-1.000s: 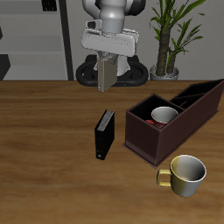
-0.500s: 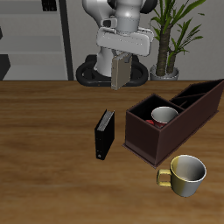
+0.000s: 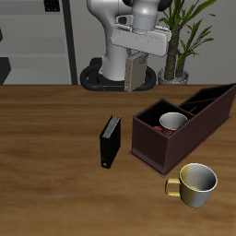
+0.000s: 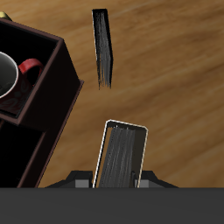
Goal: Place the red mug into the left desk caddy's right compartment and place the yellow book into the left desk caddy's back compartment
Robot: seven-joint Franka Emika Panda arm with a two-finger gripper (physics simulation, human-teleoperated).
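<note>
In the wrist view, fingers point(image 4: 118, 185) clamp the yellow book point(image 4: 118, 156).

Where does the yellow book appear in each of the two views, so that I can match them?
Exterior view: the yellow book hangs from the gripper, above the table, behind the left desk caddy.
Wrist view: the yellow book is in the gripper.
Shared landmark: the black book standing beside the caddy.
</note>
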